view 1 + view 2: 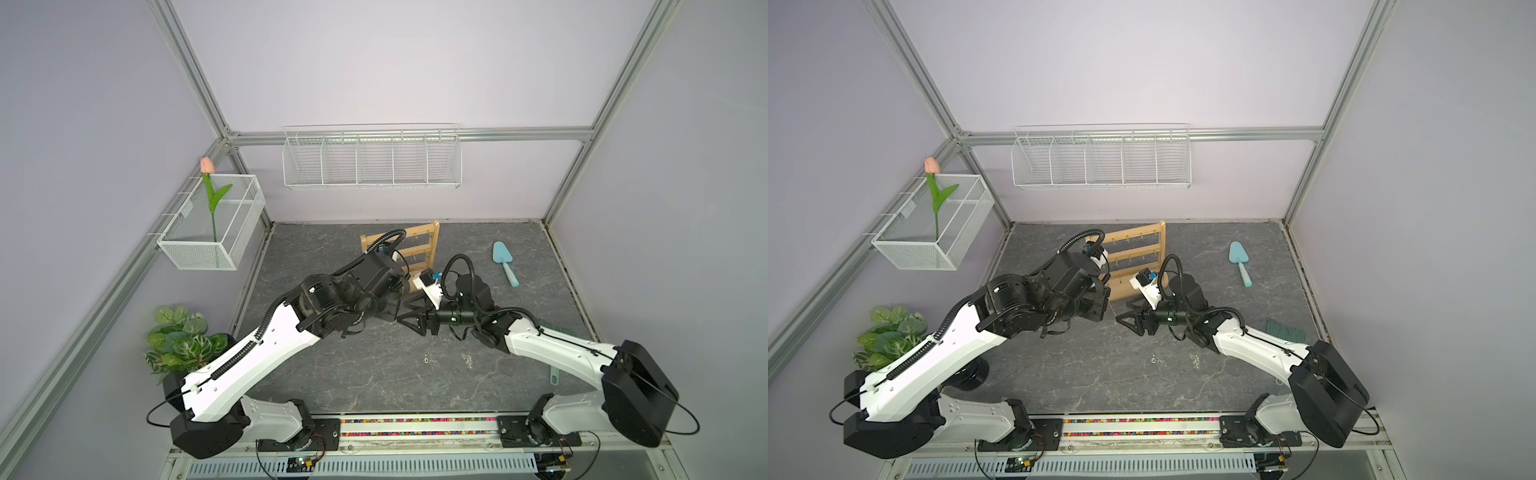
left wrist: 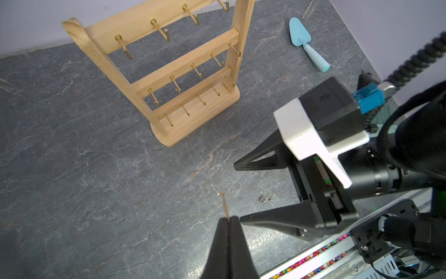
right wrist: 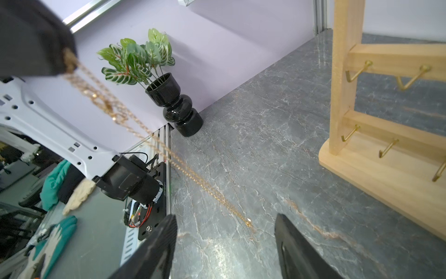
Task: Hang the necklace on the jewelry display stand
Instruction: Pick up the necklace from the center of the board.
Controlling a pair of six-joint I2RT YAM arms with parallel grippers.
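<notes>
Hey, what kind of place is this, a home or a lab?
Likely a robot lab cell dressed as a home: an aluminium frame, the left arm and right arm on a bench rail, plus props like the jewelry display stand.

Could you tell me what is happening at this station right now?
The left gripper is shut on a gold necklace, which dangles below it. The right gripper is open and close beside the chain, holding nothing. The wooden jewelry display stand stands upright just beyond them. None of its hooks in view carries anything, so the necklace is not yet hung.
</notes>
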